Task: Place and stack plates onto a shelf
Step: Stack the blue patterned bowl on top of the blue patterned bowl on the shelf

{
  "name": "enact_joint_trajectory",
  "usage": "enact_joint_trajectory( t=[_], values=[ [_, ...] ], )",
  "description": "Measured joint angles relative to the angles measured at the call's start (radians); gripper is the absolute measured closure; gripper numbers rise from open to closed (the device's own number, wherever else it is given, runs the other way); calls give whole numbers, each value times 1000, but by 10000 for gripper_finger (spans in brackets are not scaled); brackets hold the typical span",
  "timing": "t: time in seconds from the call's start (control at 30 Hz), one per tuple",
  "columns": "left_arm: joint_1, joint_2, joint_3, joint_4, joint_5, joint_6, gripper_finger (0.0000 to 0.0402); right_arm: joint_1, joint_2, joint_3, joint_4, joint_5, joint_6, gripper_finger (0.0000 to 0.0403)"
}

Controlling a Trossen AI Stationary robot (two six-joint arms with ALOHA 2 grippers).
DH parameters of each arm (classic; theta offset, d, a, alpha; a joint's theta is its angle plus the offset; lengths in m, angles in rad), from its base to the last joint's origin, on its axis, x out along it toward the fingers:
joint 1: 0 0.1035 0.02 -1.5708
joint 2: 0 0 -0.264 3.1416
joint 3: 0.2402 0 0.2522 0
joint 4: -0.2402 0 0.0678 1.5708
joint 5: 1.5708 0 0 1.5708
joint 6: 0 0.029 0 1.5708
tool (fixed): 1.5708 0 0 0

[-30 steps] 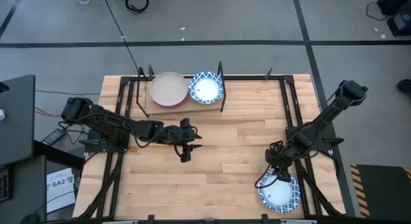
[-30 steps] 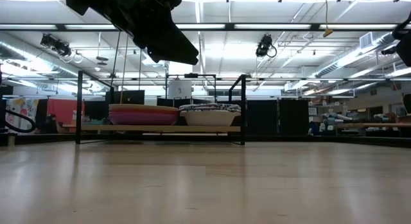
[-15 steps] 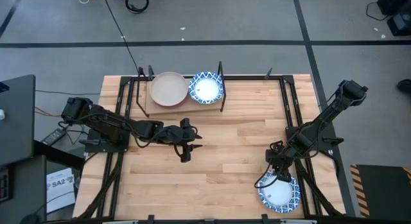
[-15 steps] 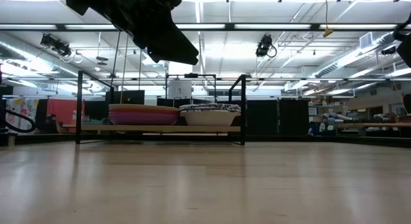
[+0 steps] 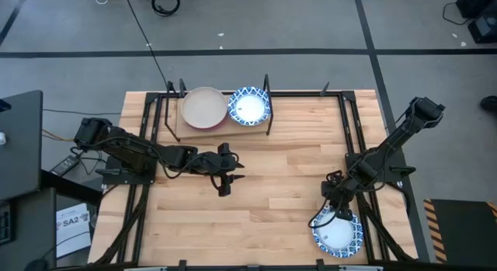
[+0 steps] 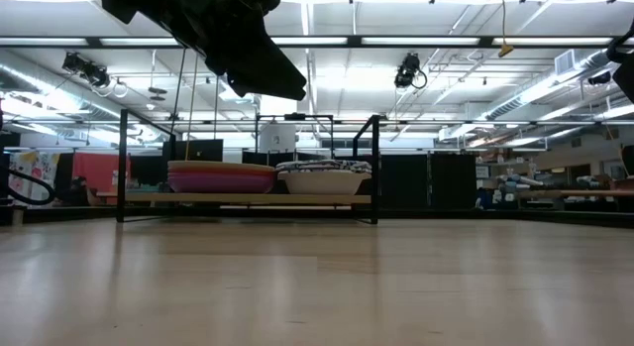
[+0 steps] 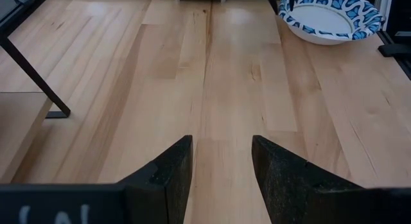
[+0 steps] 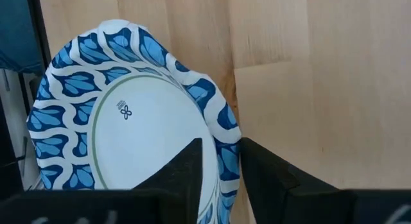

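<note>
Right claw (image 8: pixel 221 161) straddles flat plate (image 8: pixel 128 115) rim.

From the right wrist, you see the blue-and-white plate (image 8: pixel 122 121) cut off at the picture's bottom, behind the right gripper (image 8: pixel 221 161). At desk height, the shelf (image 6: pixel 238 198) shows its two stacks (image 6: pixel 220 176) only edge-on, so you cannot count them. The left arm (image 6: pixel 213 34) runs off the top there.

A smooth, pale wooden table (image 5: pixel 264 170) (visibly grained) is seen; the blue-patterned plate (image 8: pixel 128 131) looks glossy, and the shelf (image 6: pixel 248 198) is framed in thin black metal.
</note>
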Motion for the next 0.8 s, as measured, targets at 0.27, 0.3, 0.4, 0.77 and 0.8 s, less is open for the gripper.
enact_joint_trajectory(
  t=[0.27, 0.3, 0.4, 0.77, 0.8],
  values=[
    [0, 0, 0, 0, 0, 0, 235, 0, 0, 0, 0, 0, 0, 343],
    [0, 0, 0, 0, 0, 0, 235, 0, 0, 1, 0, 0, 0, 350],
    [0, 0, 0, 0, 0, 0, 235, 0, 0, 1, 2, -1, 0, 370],
    [0, -6, 0, -2, 0, 43, 235, -1, 0, 1, 8, 8, 1, 395],
    [0, -9, 0, 3, 0, 44, 235, -3, 0, 1, 13, 16, 1, 395]
  ],
)
